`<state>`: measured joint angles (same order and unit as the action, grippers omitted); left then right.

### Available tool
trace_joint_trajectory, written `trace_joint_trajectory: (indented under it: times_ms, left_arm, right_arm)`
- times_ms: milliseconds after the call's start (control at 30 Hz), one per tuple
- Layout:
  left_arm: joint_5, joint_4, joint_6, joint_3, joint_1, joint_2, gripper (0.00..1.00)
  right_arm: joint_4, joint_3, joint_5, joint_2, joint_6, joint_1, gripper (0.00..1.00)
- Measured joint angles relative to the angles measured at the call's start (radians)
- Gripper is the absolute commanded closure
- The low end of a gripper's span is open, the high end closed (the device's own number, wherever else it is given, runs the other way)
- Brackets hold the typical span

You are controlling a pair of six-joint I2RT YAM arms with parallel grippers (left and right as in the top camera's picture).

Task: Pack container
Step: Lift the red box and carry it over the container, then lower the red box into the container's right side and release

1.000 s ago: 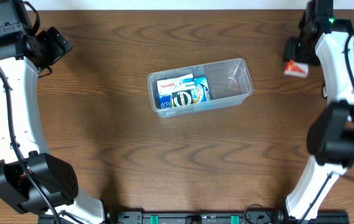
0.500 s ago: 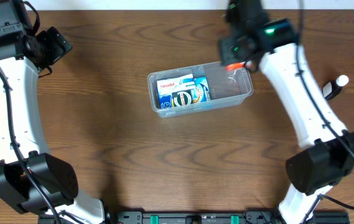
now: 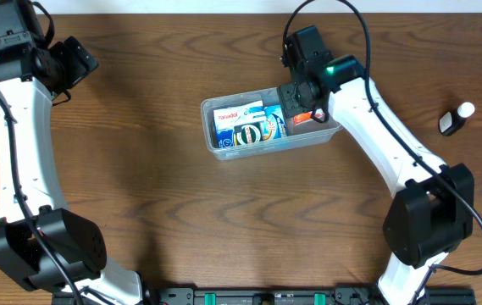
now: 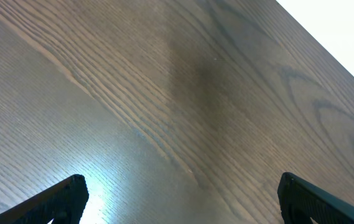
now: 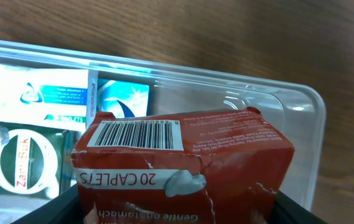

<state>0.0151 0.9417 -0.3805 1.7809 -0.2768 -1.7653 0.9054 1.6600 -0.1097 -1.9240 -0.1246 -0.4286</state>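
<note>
Container sits mid table, clear tub, long side running left to right. Your right gripper hangs over its right half, jaws gripping red box. Blue and white boxes lie in left half. Your left gripper sits at far left, jaws wide apart over table. Small black bottle with white cap lies at right, well apart from container.

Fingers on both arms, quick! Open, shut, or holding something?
Left fingers: open, holding nothing.
Right fingers: holding the red box over the container.
</note>
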Motion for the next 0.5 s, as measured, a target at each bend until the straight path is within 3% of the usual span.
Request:
trace_joint_trajectory:
  times_ms: [500]
  left_arm:
    - [0.0, 0.0, 0.0, 0.0, 0.0, 0.0, 0.02]
  right_arm:
    - [-0.102, -0.113, -0.011, 0.0, -0.01, 0.015, 0.34]
